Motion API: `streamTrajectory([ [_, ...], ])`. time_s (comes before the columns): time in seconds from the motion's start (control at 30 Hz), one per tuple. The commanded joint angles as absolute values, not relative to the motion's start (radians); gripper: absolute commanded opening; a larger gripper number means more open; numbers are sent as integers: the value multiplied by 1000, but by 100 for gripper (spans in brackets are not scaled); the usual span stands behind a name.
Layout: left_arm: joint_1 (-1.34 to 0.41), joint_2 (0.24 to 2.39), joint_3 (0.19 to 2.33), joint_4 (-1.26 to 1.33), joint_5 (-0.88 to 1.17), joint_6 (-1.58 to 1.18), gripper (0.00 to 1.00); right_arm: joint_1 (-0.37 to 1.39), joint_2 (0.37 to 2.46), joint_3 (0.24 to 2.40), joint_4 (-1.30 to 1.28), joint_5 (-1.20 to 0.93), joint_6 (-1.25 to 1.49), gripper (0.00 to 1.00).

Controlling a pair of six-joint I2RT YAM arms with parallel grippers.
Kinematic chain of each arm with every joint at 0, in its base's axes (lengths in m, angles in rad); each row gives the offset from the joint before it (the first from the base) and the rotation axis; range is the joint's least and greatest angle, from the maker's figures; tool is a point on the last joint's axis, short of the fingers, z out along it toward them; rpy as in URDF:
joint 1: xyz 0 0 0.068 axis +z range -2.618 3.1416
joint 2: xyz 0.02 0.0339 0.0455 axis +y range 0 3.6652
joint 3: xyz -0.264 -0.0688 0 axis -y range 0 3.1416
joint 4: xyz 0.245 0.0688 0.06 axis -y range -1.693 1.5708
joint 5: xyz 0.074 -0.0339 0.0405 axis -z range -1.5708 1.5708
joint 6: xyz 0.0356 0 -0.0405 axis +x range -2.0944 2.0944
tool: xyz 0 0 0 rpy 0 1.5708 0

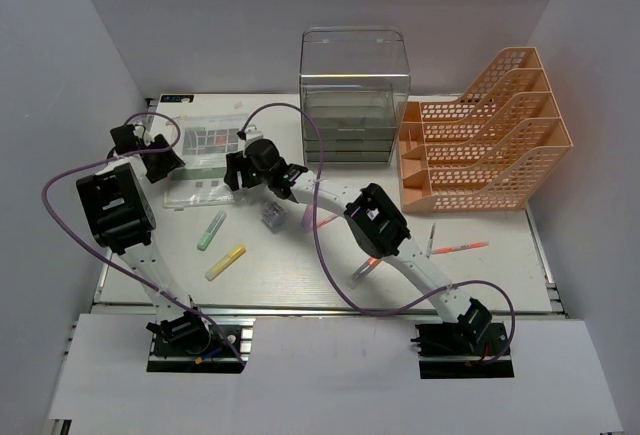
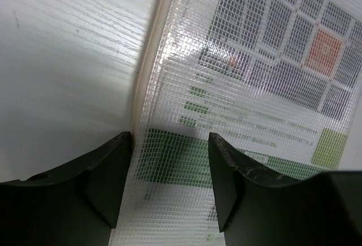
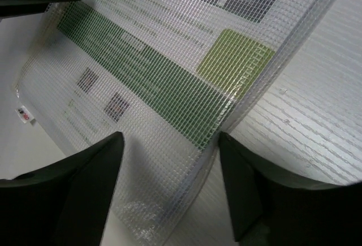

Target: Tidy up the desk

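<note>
The white desk (image 1: pixel 300 280) holds a clear mesh pouch (image 1: pixel 203 145) with a printed sheet inside, lying flat at the back left. My left gripper (image 1: pixel 160 159) is open, low over the pouch's left edge; in the left wrist view the gripper (image 2: pixel 169 144) straddles the pouch's seam (image 2: pixel 141 82). My right gripper (image 1: pixel 238 171) is open at the pouch's right side; in the right wrist view the gripper (image 3: pixel 169 144) straddles the pouch's edge (image 3: pixel 237 104). Neither gripper holds anything.
A clear drawer box (image 1: pixel 353 95) stands at the back centre and an orange mesh tray rack (image 1: pixel 480 140) at the back right. A green highlighter (image 1: pixel 211 230), a yellow highlighter (image 1: pixel 225 261), an orange pen (image 1: pixel 460 248) and a small clear item (image 1: pixel 270 217) lie loose.
</note>
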State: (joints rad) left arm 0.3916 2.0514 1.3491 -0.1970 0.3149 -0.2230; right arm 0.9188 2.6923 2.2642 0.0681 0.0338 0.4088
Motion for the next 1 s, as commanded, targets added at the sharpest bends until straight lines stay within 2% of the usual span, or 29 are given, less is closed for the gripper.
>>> streamTrajectory([
  [0.0, 373, 2080, 1289, -301, 406, -244, 66, 907, 2755, 2286, 55, -58, 480, 69],
  [0.2, 373, 2085, 1256, -291, 495, -255, 63, 908, 2763, 2287, 72, -90, 474, 53],
  [0.43, 373, 2098, 1250, -287, 606, -261, 53, 907, 2763, 2287, 86, -120, 465, 43],
  [0.6, 373, 2103, 1253, -305, 607, -258, 36, 910, 2763, 2287, 84, -137, 459, 39],
  [0.63, 373, 2103, 1253, -305, 607, -258, 29, 910, 2763, 2289, 81, -135, 457, 39],
  [0.83, 382, 2082, 1227, -270, 667, -287, 16, 914, 2757, 2286, 83, -144, 449, 38],
  [0.9, 382, 2071, 1229, -270, 666, -291, 4, 917, 2752, 2286, 83, -146, 445, 39],
  [0.97, 382, 2065, 1230, -267, 666, -302, 0, 919, 2746, 2281, 84, -146, 442, 39],
])
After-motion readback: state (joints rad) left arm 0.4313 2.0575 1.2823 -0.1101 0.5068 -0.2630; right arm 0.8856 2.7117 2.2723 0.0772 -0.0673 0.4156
